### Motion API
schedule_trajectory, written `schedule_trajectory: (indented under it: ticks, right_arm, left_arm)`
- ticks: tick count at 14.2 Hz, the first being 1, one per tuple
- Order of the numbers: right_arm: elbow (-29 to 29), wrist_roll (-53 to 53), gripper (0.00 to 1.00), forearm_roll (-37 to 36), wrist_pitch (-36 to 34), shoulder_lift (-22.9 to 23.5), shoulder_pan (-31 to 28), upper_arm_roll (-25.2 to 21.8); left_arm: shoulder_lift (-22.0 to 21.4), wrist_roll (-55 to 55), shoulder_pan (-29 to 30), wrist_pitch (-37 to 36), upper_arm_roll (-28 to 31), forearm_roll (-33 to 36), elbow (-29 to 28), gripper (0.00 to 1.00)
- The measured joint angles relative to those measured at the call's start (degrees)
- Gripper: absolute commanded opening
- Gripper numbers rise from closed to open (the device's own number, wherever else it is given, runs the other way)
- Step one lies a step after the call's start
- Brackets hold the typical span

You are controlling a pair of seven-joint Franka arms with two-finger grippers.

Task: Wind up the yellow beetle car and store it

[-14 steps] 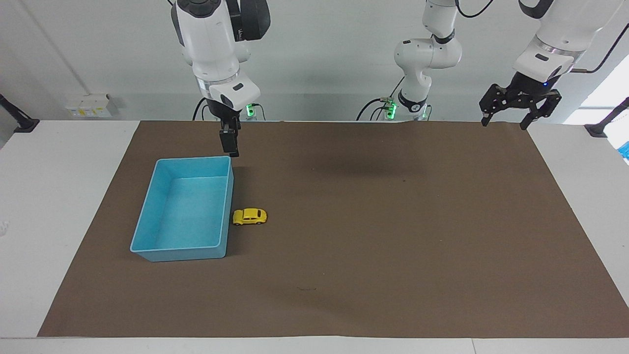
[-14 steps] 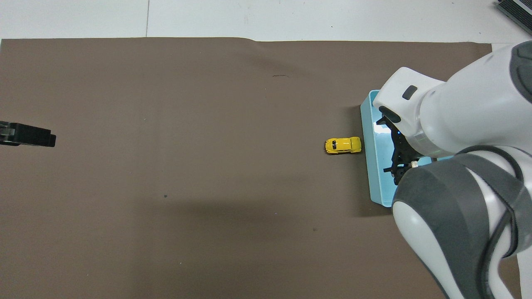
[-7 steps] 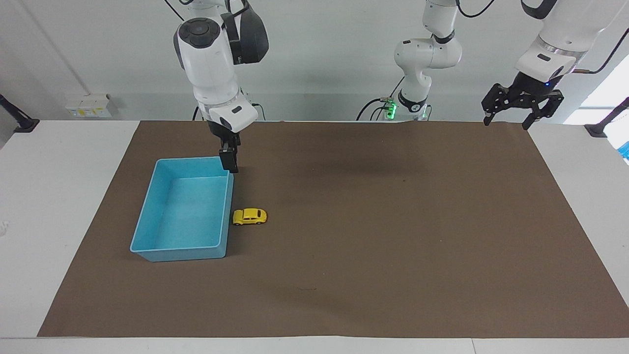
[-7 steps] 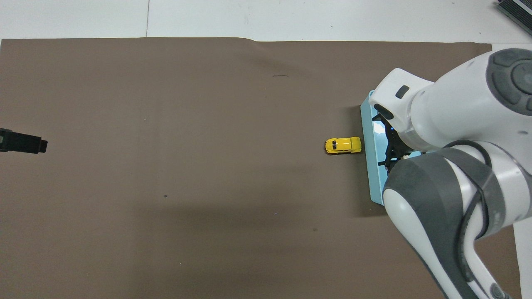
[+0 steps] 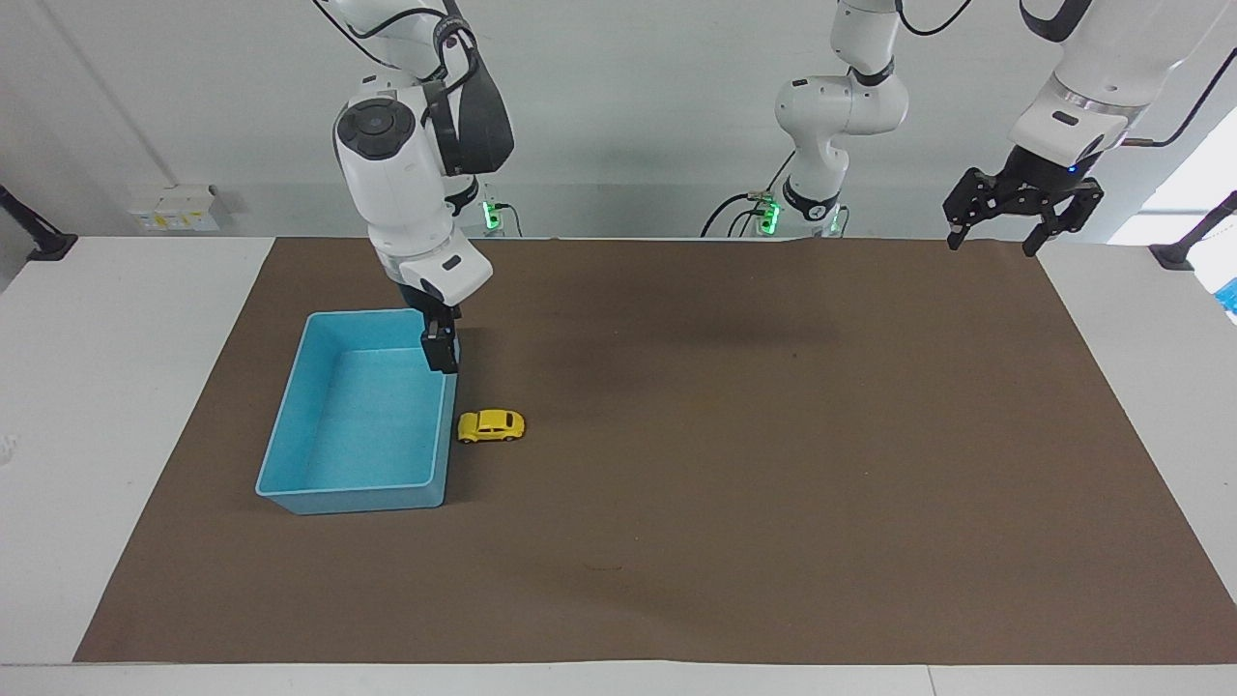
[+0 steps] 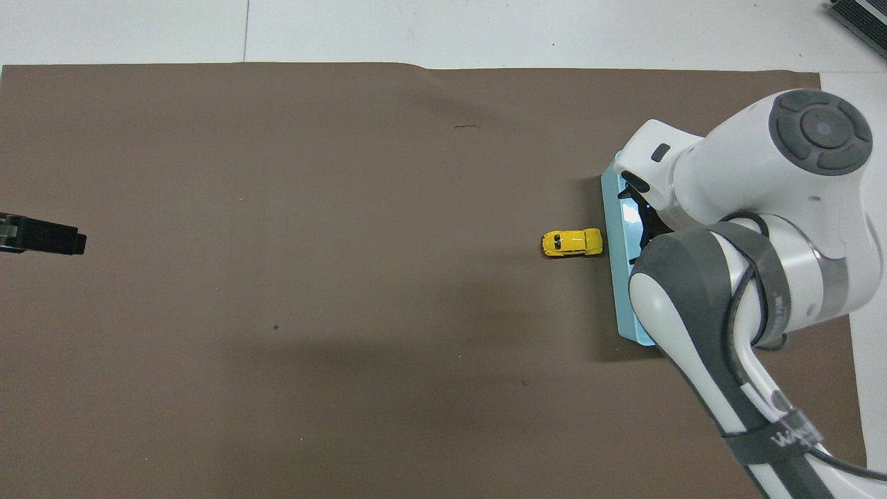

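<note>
Sitting beside the blue bin, the yellow beetle car looks light, rigid and slick, best pinched across its sides; the right gripper over the car and the waiting left gripper both hang released, empty.

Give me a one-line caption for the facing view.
Right gripper open above the car, bin beside it; left gripper waits open.

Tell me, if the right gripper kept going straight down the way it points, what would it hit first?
Probably the yellow car. The right gripper points down over the car beside the bin's wall, so it would likely meet the car; depth is hard to judge.
</note>
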Motion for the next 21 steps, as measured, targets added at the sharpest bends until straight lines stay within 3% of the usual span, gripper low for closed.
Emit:
schedule_trajectory:
  ticks: [10, 21]
  right_arm:
    - [-7.1, 0.0, 1.00, 0.0, 8.4, 0.9, 0.0, 0.1]
    - [-10.2, 0.5, 1.00, 0.1, 17.5, 5.2, 0.4, 0.1]
  left_arm:
    - [0.0, -0.3, 0.0, 0.0, -0.3, 0.4, -0.3, 1.00]
    - [0.0, -0.3, 0.0, 0.0, -0.5, -0.1, -0.5, 1.00]
